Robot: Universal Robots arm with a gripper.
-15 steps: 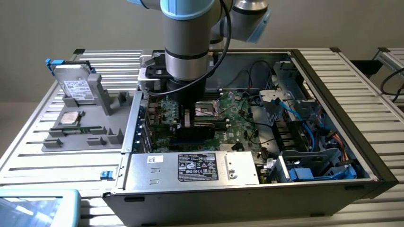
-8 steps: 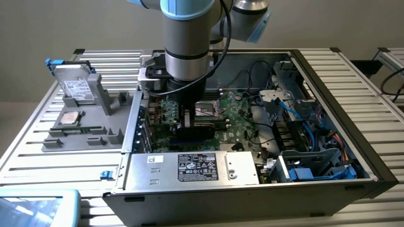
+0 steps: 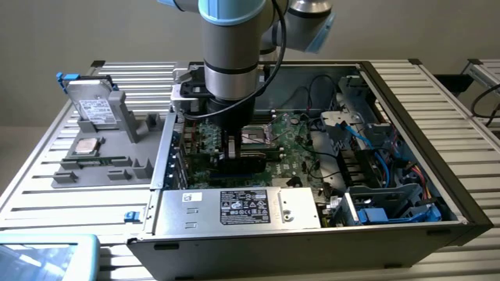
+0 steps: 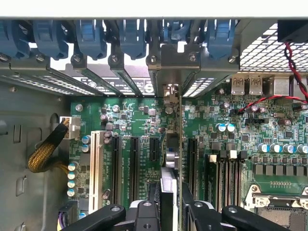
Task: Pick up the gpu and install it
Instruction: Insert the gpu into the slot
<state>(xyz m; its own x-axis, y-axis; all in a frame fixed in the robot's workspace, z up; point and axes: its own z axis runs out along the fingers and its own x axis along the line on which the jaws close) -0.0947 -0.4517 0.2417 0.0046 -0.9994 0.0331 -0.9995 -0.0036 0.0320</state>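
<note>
The gpu (image 4: 169, 159) is standing on edge over the motherboard (image 4: 130, 120) inside the open computer case (image 3: 406, 175), clamped between the fingers of the gripper (image 4: 168, 207), among the black expansion slots (image 4: 134, 159), while the hard drive (image 3: 98, 108) is sitting on the grey tray (image 3: 102, 170) beside the case.

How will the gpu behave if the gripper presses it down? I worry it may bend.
The gpu looks like a thin rigid board held on edge by the gripper, so it probably stays stiff along its length. Being so thin, it could tilt sideways if pushed off-centre. Its small exposed parts look fragile, and the motherboard beneath it too.
</note>
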